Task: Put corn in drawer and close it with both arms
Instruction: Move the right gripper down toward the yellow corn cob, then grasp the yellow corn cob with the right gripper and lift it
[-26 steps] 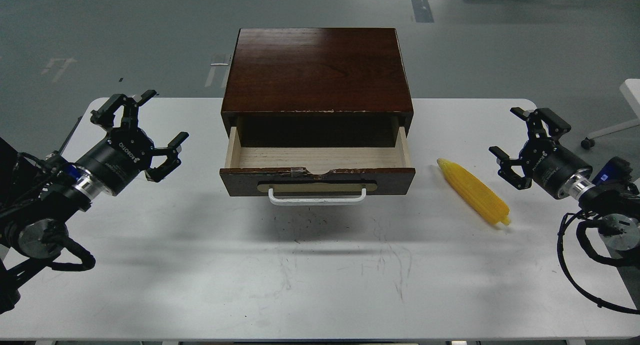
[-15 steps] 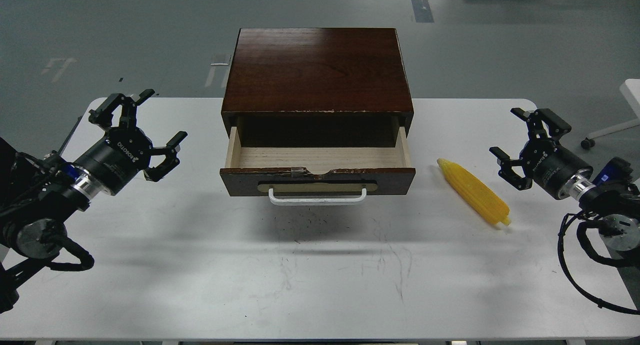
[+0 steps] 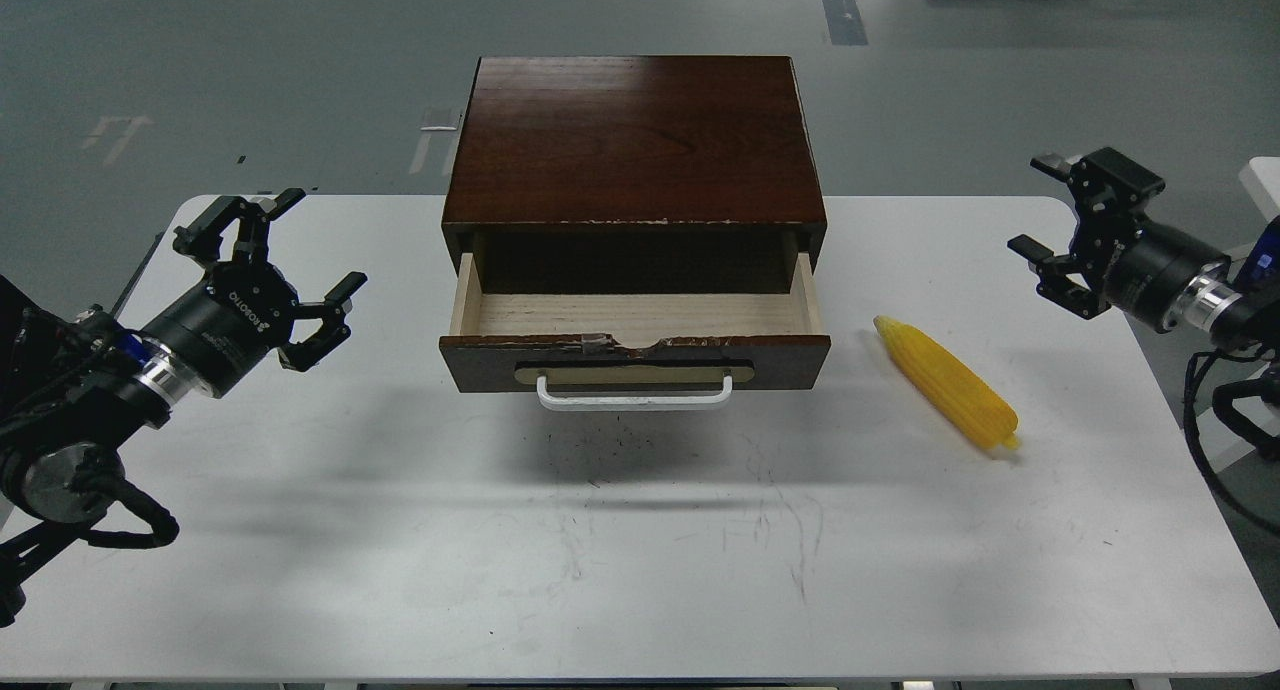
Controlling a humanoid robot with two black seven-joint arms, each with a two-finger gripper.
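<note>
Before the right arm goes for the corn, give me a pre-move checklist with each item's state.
1. Drawer pulled open, pale inside free of objects: ok.
2. Corn lying free on the table, right of the drawer, touching nothing else: ok.
3. Right gripper open and holding nothing: ok.
4. Right gripper over the corn: not ok, it sits to the corn's right and farther back.
5. Left gripper open, off to the drawer's left, apart from the handle: ok.
6. Height of the right gripper above the table: cannot tell from this single view.
</note>
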